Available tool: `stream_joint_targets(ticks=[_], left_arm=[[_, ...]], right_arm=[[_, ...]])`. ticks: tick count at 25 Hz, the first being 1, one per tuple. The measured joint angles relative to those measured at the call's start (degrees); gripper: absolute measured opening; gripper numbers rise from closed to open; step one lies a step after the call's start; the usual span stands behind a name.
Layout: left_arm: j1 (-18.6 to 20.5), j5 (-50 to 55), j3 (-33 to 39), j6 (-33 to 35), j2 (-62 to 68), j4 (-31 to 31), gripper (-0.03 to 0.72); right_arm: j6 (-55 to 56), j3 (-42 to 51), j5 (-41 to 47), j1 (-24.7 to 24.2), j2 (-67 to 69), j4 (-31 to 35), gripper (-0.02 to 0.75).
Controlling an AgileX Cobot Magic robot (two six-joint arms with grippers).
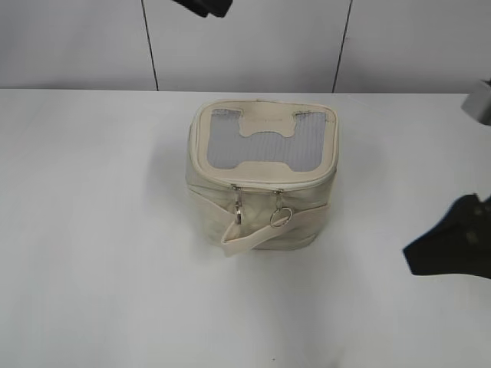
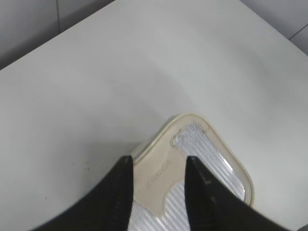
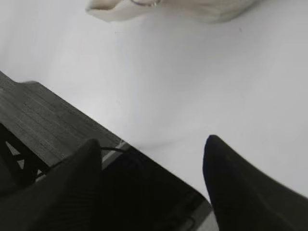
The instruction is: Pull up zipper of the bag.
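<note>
The cream-beige bag stands upright mid-table, its grey ribbed top with the H-shaped patch facing up. The zipper runs round the top rim. Its two silver ring pulls hang side by side on the front face, above the strap. My left gripper is open and empty, hovering above the bag's top at its far side; only its tip shows in the exterior view. My right gripper is open and empty near the table's front right edge, well clear of the bag.
The white table spreads all round the bag. A grey panelled wall stands behind it. In the right wrist view the table's edge runs under my gripper, with dark floor beyond. A grey arm part shows at the right.
</note>
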Motion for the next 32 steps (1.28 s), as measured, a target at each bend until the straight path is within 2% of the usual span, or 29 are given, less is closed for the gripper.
stream_joint_targets(ticks=[4,7,10,13,15,17,22,25,27,30,32], left_arm=[[0.0,-5.94,18.11,-4.66,-14.24,7.73,0.274],[0.0,-13.82,35.91,-9.43,-29.53,12.26,0.273],[0.0,-17.92,52.52,-14.93,-47.96,15.46,0.272],[0.0,-16.38,63.61,-23.82,-67.5,22.01,0.272],[0.0,-12.28,68.2,-29.82,-81.27,27.95,0.272],[0.0,-7.66,72.21,-32.15,-91.42,31.85,0.272],[0.0,-2.01,79.81,-33.39,-112.37,34.37,0.272],[0.05,-0.67,82.71,-33.45,-113.06,34.24,0.278],[0.16,-3.38,83.95,-33.45,-111.89,34.15,0.291],[0.22,-4.72,84.88,-33.45,-111.67,33.78,0.304],[0.22,-4.99,84.88,-33.4,-111.62,33.78,0.305]], right_arm=[[11.68,0.0,6.26,-0.11,-11.61,-12.27,0.519],[17.72,0.0,12.12,-0.11,-21.3,-19.21,0.519],[21.47,0.0,17.38,-0.11,-31.69,-23.71,0.519],[24.64,0.05,21.39,-0.11,-39.88,-26.46,0.519],[26.38,0.05,22.19,-0.11,-44.96,-28.29,0.519],[27.08,0.05,22.38,-0.11,-49.8,-29.9,0.519],[27.46,0.2,22.5,-0.11,-61.11,-34.41,0.519],[27.46,1.34,22.54,-0.11,-66.2,-36.63,0.519],[27.52,3.87,22.57,-0.11,-69.2,-37.08,0.522],[27.35,7.12,22.66,-0.11,-70.11,-37.43,0.522],[27.24,7.85,19.8,-0.11,-70.11,-36.9,0.522]])
